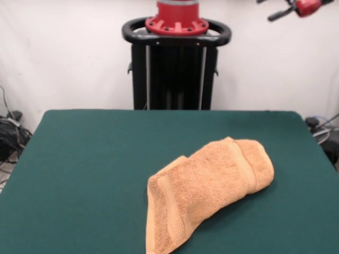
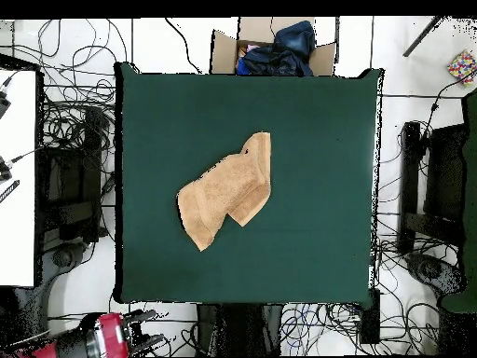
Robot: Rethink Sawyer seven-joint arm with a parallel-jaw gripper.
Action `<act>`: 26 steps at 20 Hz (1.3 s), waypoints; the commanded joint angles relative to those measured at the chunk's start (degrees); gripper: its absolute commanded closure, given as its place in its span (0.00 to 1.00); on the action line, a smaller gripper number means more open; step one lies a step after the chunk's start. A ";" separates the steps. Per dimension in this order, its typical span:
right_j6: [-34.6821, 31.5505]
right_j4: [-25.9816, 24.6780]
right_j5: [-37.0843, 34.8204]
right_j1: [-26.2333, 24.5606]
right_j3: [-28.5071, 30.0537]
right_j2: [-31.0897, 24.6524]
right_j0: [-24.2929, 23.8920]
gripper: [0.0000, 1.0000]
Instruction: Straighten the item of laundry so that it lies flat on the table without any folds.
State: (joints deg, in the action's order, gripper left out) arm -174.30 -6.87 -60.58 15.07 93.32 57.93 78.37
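Observation:
The item of laundry [image 1: 209,190] is an orange-tan towel, folded over on itself in a long bunched shape slanting across the middle of the dark green table [image 1: 79,159]. A woven band shows near each of its ends. From above, the towel [image 2: 228,191] sits slightly left of the centre of the table [image 2: 317,140]. My gripper [image 2: 147,334] is drawn back off the table, past its bottom-left corner in the overhead view. In the front view the gripper [image 1: 278,14] hangs high at the top right, far from the towel, holding nothing.
A cardboard box [image 2: 275,51] with dark blue cloth in it stands just beyond the table's top edge in the overhead view. Cables cover the floor on all sides. A white surface [image 2: 17,177] lies at the left and black equipment [image 2: 438,177] at the right.

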 commanded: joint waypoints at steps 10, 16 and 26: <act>-22.50 7.40 1.76 -12.10 -1.03 -5.74 8.32 0.00; -23.35 10.66 0.94 -16.42 -2.78 -5.38 8.56 0.00; -32.27 19.11 1.73 -21.32 -4.65 -4.42 8.70 0.00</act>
State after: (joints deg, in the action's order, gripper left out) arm -185.23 4.56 -60.41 -2.58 93.22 58.46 87.00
